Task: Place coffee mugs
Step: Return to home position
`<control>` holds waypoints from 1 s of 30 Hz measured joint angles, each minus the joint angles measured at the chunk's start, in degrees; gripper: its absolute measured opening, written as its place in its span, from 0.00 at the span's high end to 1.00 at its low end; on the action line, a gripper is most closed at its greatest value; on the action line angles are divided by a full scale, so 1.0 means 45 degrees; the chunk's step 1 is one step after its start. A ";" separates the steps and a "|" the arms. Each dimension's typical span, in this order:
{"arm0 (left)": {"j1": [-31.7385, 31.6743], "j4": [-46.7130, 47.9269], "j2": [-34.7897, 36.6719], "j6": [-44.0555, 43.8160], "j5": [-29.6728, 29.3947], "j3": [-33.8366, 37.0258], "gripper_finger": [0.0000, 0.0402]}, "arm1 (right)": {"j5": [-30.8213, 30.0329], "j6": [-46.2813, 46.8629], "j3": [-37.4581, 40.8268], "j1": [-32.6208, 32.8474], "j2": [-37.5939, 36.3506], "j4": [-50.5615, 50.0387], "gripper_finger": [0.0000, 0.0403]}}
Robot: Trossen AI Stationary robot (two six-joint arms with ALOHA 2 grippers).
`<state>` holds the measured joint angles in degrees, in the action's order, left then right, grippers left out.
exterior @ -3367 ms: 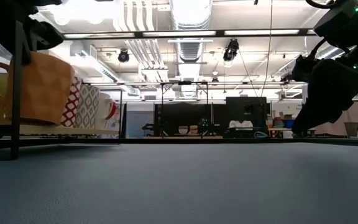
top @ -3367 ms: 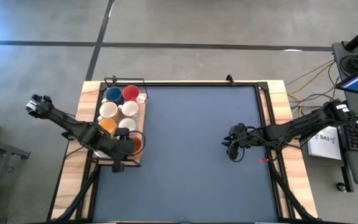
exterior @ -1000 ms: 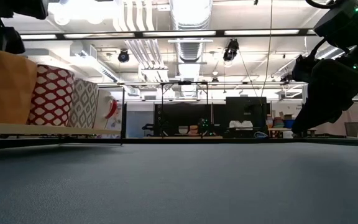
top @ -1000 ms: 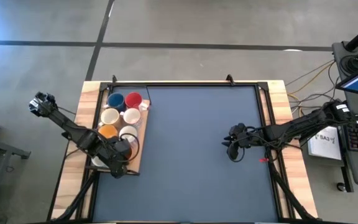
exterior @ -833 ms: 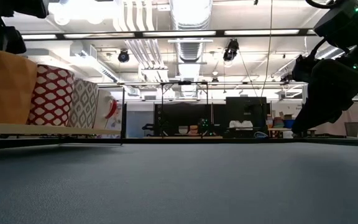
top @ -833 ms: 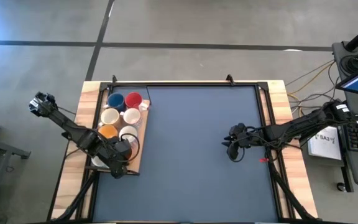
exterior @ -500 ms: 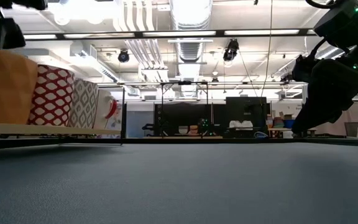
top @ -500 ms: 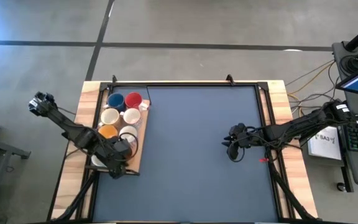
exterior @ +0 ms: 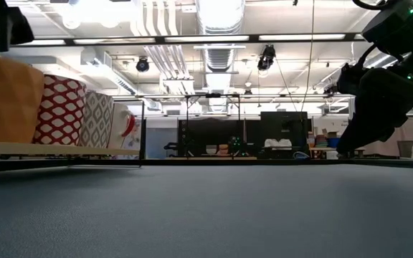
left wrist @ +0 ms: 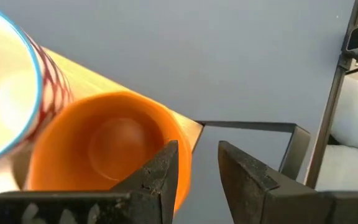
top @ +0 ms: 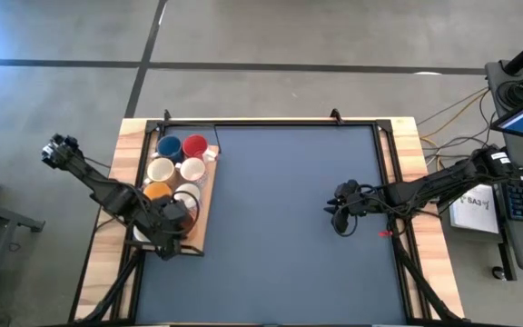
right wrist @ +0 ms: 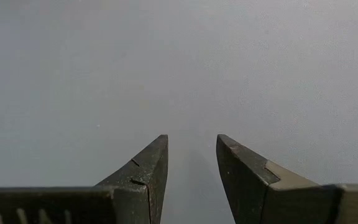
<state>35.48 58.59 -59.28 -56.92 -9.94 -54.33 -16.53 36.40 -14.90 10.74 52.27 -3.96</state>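
Observation:
Several coffee mugs stand on a wooden board (top: pixel 200 238) at the table's left side: blue (top: pixel 169 145), red (top: pixel 195 144), cream (top: pixel 159 169), white (top: pixel 190 169), orange (top: pixel 157 191) and white (top: pixel 186 193). My left gripper (top: pixel 174 220) hovers open over the board's near end. Below it, an orange mug (left wrist: pixel 104 149) stands upright on its base. In the left wrist view one finger (left wrist: pixel 166 163) is over this mug's rim and the other (left wrist: pixel 238 165) is outside it. The low view shows the gripper above the orange mug (exterior: pixel 13 100). My right gripper (top: pixel 338 214) waits open above the mat.
A patterned white mug with a blue rim (left wrist: pixel 5 93) stands next to the orange one. A black metal frame (left wrist: pixel 247 126) runs round the board and the table's edges. The grey mat (top: pixel 280 209) stretches between the two arms. A keyboard and cables lie off the table's right side.
My left gripper has risen a little above the orange mug and drifted slightly toward the table's left edge. The mugs and their board have shifted a little toward the near side; my right arm has kept still.

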 joint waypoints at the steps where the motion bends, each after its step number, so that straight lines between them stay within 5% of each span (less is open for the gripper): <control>1: 0.0000 0.0014 0.0024 0.0126 -0.0088 0.0000 0.76 | -0.0001 0.0003 0.0000 -0.0004 0.0000 0.0002 0.69; 8: 0.0000 0.0262 0.0746 0.1180 -0.0718 0.0000 0.76 | 0.0000 0.0005 0.0000 0.0000 0.0000 0.0000 0.69; 18: 0.0049 -0.0361 0.3343 0.4685 -0.4132 0.0056 0.76 | 0.0002 0.0000 0.0000 -0.0002 0.0000 0.0001 0.69; 25: 0.0034 -0.2662 0.4817 0.7001 -0.5399 0.1564 0.76 | 0.0002 0.0000 0.0000 0.0000 0.0000 0.0002 0.69; 30: 0.0039 -0.5771 0.6429 0.8475 -0.4698 0.3693 0.76 | -0.0001 0.0000 0.0000 0.0000 0.0000 0.0004 0.69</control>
<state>35.66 32.62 -30.35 -18.78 -31.08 -37.71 -16.53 36.40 -14.90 10.74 52.27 -3.95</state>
